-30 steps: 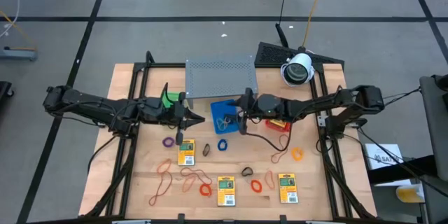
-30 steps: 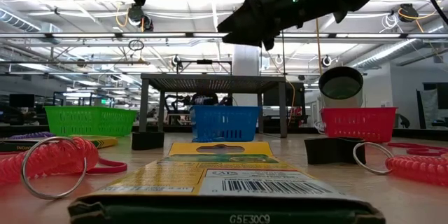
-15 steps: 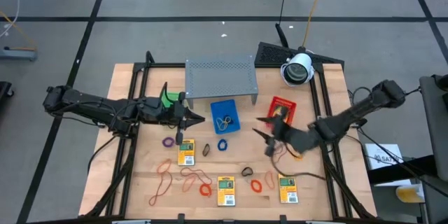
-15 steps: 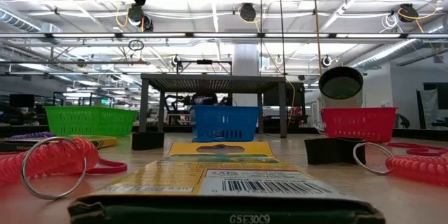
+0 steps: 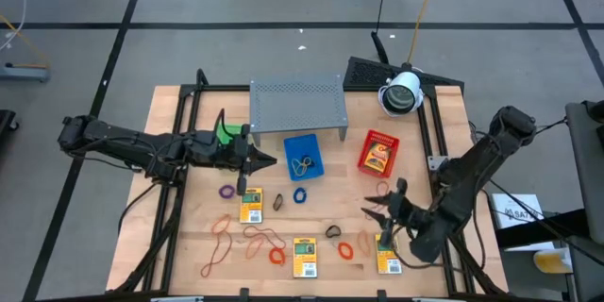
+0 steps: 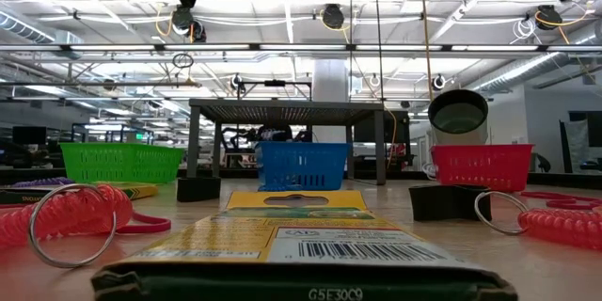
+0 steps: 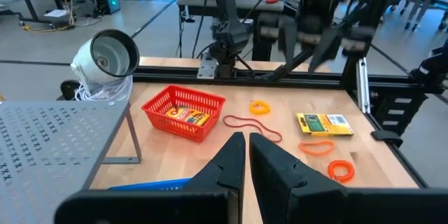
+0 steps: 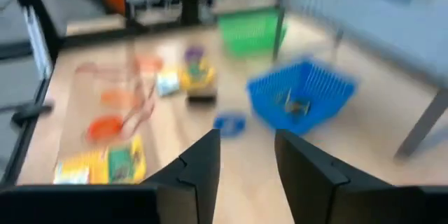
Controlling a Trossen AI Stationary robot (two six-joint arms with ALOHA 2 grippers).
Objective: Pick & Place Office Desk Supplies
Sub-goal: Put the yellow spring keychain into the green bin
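Note:
Three yellow packets lie flat on the table [image 5: 250, 206] [image 5: 303, 257] [image 5: 388, 253]. Orange-red rubber bands [image 5: 222, 236], a purple ring [image 5: 227, 191], a blue ring [image 5: 300, 194], orange rings [image 5: 345, 249] and dark clips [image 5: 332, 232] lie among them. My right gripper [image 5: 379, 211] is open and empty, raised above the table's near right part, over the right-hand packet [image 8: 105, 162]. My left gripper [image 5: 268, 160] is shut and empty, held still between the green tray and the blue tray.
The blue tray [image 5: 303, 156] holds a few small items. The red tray [image 5: 378, 152] holds a yellow packet. My left arm partly covers the green tray [image 5: 226, 132]. The grey perforated shelf [image 5: 296, 102] and a white lamp-like device [image 5: 401, 92] stand at the far edge.
My right gripper has swung from beside the blue tray toward the table's right and near edges, uncovering the red tray; it now hangs over the near right corner. The supplies on the table have kept their places.

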